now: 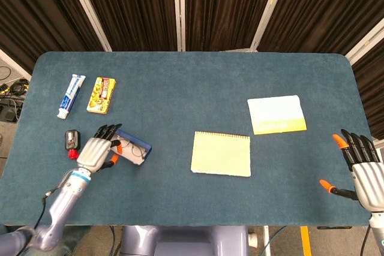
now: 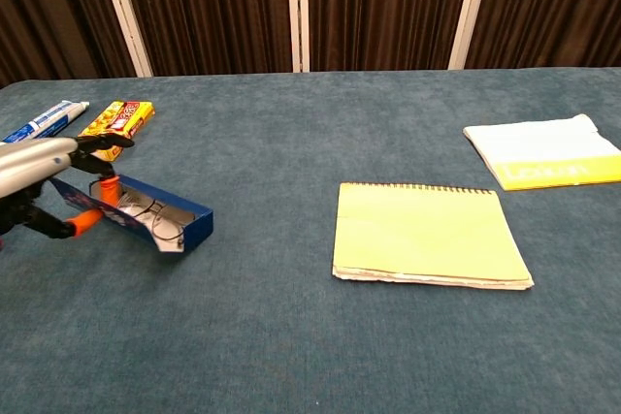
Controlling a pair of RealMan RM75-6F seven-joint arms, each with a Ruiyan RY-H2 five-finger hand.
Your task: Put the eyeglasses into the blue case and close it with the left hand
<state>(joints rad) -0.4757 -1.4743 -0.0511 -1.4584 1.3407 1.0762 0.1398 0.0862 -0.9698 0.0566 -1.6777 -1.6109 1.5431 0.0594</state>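
The blue case lies open at the table's left, turned at an angle, its left end raised off the cloth. The thin-wire eyeglasses rest inside it. My left hand pinches the case's left end, with orange fingertips above and below the wall. In the head view the same left hand sits just left of the blue case, where the eyeglasses show faintly. My right hand hangs at the table's front right corner, fingers spread and holding nothing.
A toothpaste tube and a yellow sweets box lie behind the case. A small black device with a red part sits left of my left hand. A yellow notepad and a white-yellow booklet lie to the right.
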